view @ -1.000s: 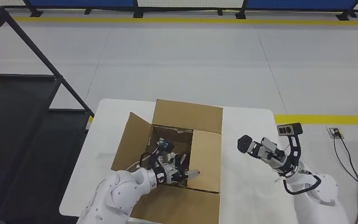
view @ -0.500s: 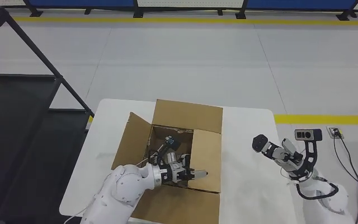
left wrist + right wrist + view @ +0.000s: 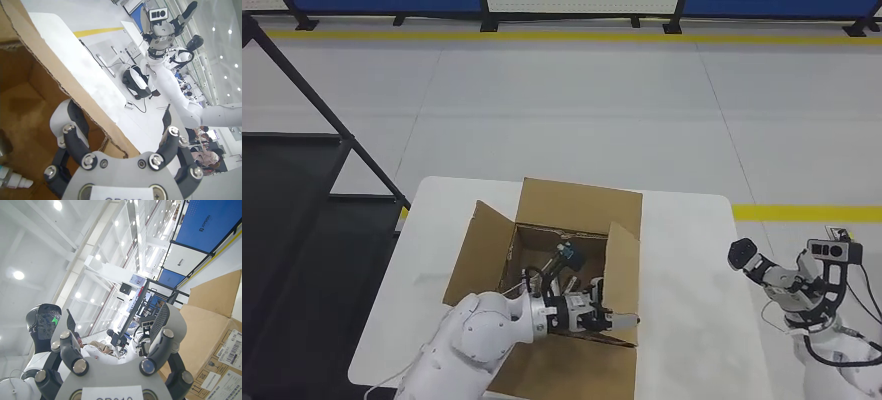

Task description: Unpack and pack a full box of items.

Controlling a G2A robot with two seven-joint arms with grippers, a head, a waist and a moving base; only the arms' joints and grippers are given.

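**At mid-surface: left fingers astride a box flap**

Cardboard box [image 3: 577, 205] stands open mid-surface [image 3: 682, 300]. Left fingers [image 3: 620, 320] are spread wide across its raised right flap [image 3: 620, 265], one inside, one outside, not pinching. White-capped bottle [image 3: 566, 254] lies inside the box. Right fingers [image 3: 742, 254] at the right edge, raised, parted, holding nothing.

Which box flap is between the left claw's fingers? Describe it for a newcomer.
An open cardboard box stands on the white table. The flap meant is on the side facing the right claw; the other flaps splay outward, this one stands nearly upright.
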